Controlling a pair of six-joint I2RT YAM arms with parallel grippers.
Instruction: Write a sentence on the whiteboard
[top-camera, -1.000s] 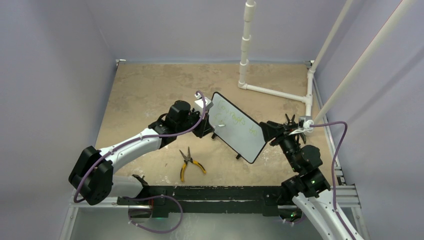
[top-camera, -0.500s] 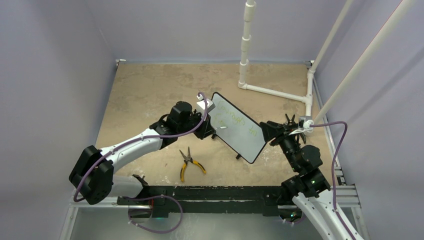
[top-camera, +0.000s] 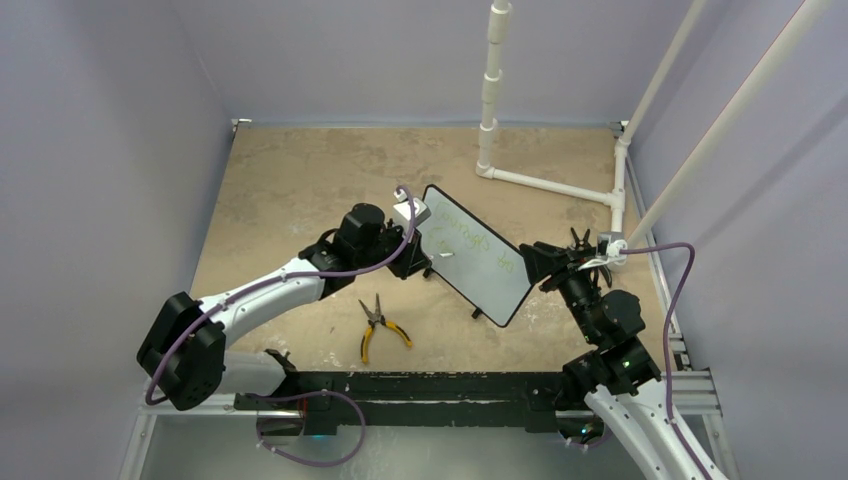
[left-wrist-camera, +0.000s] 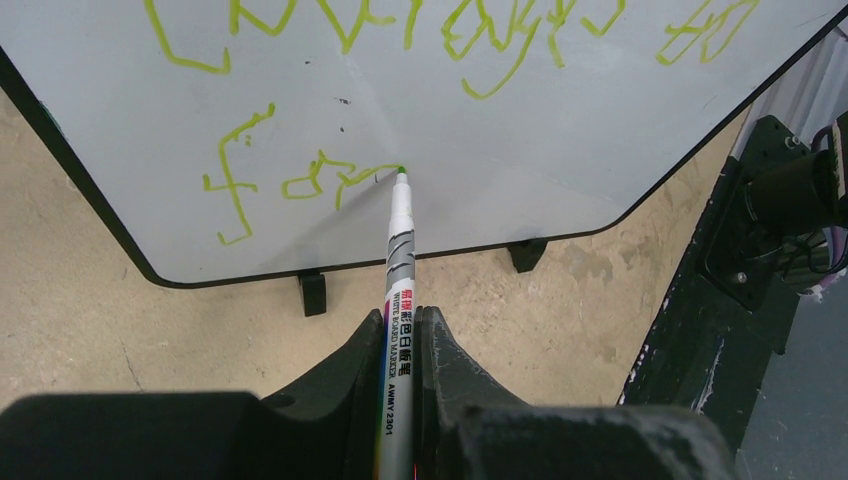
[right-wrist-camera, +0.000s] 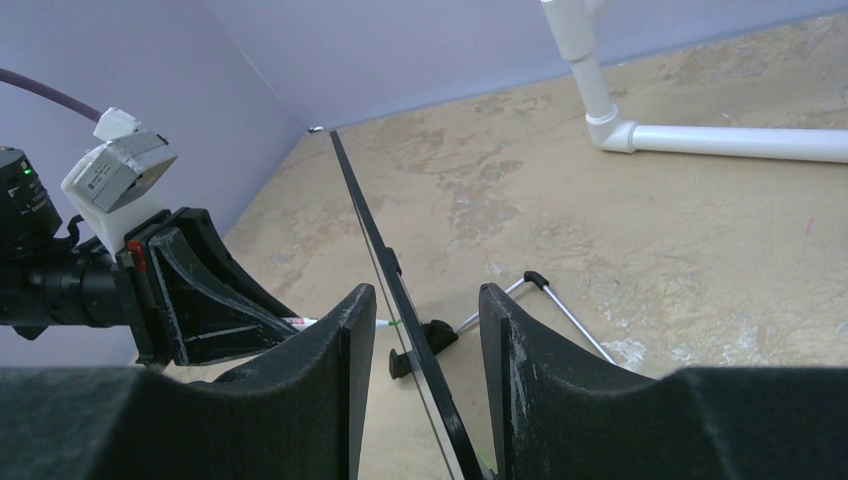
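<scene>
Since a second ago, your left arm (top-camera: 280, 285) has been creeping a little to the right along the whiteboard (top-camera: 480, 258), carrying the marker (left-wrist-camera: 400, 250) with it. The whiteboard, the pliers (top-camera: 381, 328) and your right arm (top-camera: 600, 310) are lying just where they were.

Your left gripper (left-wrist-camera: 400, 322) is clamping the marker tight between its fingers, with the barrel pointing straight at the whiteboard's face. The green tip is touching the whiteboard at the right end of the lower row of the sentence (left-wrist-camera: 340, 180), and the upper row is running across above it.

The yellow-handled pliers are lying on the table (top-camera: 290, 190) to the near left of the whiteboard, well apart from it and from both of your grippers.

The whiteboard itself is standing on its two black feet (left-wrist-camera: 313, 293), running aslant from far left to near right in the top view. A thin wire stand (right-wrist-camera: 560, 305) is showing on the table just behind it.

At the whiteboard's right end, your right gripper (right-wrist-camera: 425, 300) is straddling the frame's edge with its jaws parted. The wrist view is showing a gap on either side of the edge, so it is not pinching the whiteboard.

Beyond the whiteboard, to its far right, white pipework (top-camera: 545, 185) is lying on the table.
</scene>
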